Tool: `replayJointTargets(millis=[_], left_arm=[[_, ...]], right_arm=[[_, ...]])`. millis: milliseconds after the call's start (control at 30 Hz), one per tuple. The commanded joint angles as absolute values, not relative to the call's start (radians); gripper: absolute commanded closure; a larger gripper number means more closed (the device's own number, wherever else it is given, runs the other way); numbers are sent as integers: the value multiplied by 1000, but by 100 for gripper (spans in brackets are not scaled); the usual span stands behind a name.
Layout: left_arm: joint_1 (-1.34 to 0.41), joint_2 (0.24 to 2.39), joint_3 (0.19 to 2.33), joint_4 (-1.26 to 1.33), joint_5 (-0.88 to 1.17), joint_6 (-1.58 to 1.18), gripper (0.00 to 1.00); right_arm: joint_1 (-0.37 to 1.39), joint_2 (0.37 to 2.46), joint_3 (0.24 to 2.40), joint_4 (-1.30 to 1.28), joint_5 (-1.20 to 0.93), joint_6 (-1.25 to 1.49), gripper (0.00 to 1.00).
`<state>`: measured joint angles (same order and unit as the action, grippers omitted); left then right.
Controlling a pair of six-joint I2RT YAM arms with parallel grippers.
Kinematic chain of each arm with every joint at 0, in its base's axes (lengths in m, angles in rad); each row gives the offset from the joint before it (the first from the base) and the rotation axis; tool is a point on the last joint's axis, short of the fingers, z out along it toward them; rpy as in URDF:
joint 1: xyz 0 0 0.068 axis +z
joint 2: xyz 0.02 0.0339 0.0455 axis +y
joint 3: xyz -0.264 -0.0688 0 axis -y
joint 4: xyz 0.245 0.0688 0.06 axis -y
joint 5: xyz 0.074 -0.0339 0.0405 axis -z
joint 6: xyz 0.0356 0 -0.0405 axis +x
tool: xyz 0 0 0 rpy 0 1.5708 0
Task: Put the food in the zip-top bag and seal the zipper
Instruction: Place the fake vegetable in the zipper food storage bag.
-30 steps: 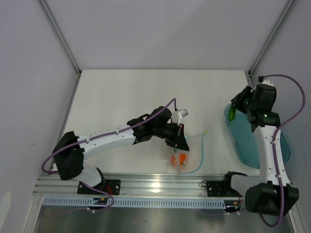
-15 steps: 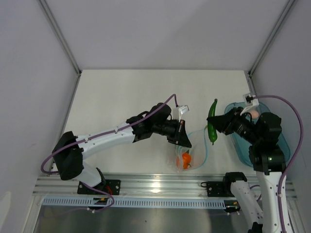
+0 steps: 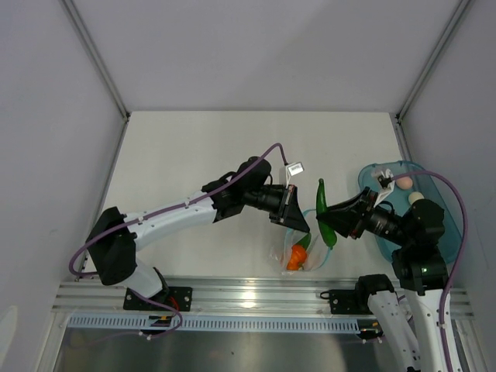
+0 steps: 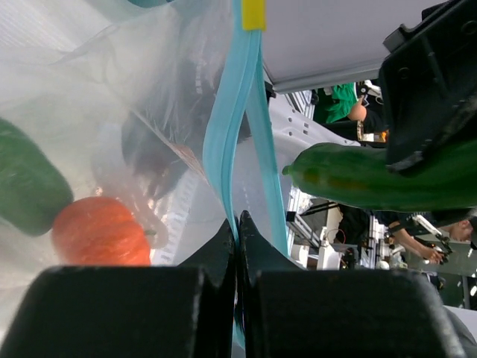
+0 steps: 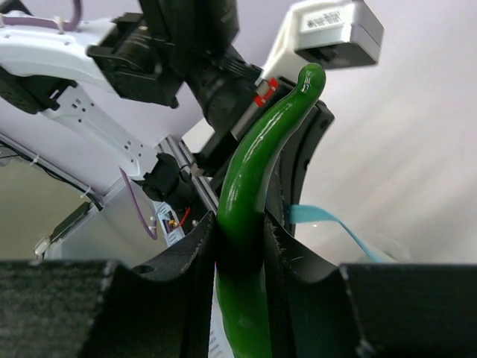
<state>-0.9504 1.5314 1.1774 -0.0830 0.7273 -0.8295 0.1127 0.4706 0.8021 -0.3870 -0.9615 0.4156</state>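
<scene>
My left gripper (image 3: 298, 222) is shut on the teal-blue zipper (image 4: 227, 134) of the clear zip-top bag (image 3: 304, 252) and holds its mouth edge up. The left wrist view shows its tips (image 4: 237, 224) pinching the strip. An orange-red round food (image 3: 295, 257) and a green piece (image 4: 26, 190) lie inside the bag. My right gripper (image 3: 341, 222) is shut on a long glossy green pepper (image 3: 324, 217), held just right of the bag's mouth and close to the left gripper. The right wrist view shows its jaws (image 5: 240, 239) clamping the pepper (image 5: 253, 186). Two pale eggs (image 3: 403, 182) (image 3: 416, 197) lie in the tray.
A translucent teal tray (image 3: 387, 167) sits at the right side of the table, partly under my right arm. The aluminium rail (image 3: 248, 293) runs along the near edge. Grey walls close in the back and both sides.
My right arm swung left from the tray with the green pepper to the bag's mouth. My left gripper rose a little and lifted the bag's edge.
</scene>
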Motion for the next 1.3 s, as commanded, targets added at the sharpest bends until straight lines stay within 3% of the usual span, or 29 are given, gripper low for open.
replayJointTargets(millis=[0, 533, 633, 700, 833, 1000, 1267], left_arm=[[-946, 1529, 1194, -25, 773, -857, 100], [-948, 1537, 1166, 164, 913, -968, 99], [-948, 1539, 1155, 192, 927, -989, 99], [-948, 1539, 1149, 196, 928, -992, 100], [-948, 1537, 1138, 212, 928, -999, 99], [-946, 1532, 1131, 215, 931, -1002, 99], [-943, 1511, 1120, 209, 916, -997, 99]], right_arm=[[120, 449, 848, -256, -1000, 459, 96], [262, 465, 719, -31, -999, 500, 89], [310, 456, 713, -74, -956, 456, 82], [325, 453, 715, -110, -916, 434, 67], [339, 451, 715, -146, -882, 417, 52], [339, 456, 719, -169, -853, 403, 26], [341, 472, 749, -205, -830, 390, 20]])
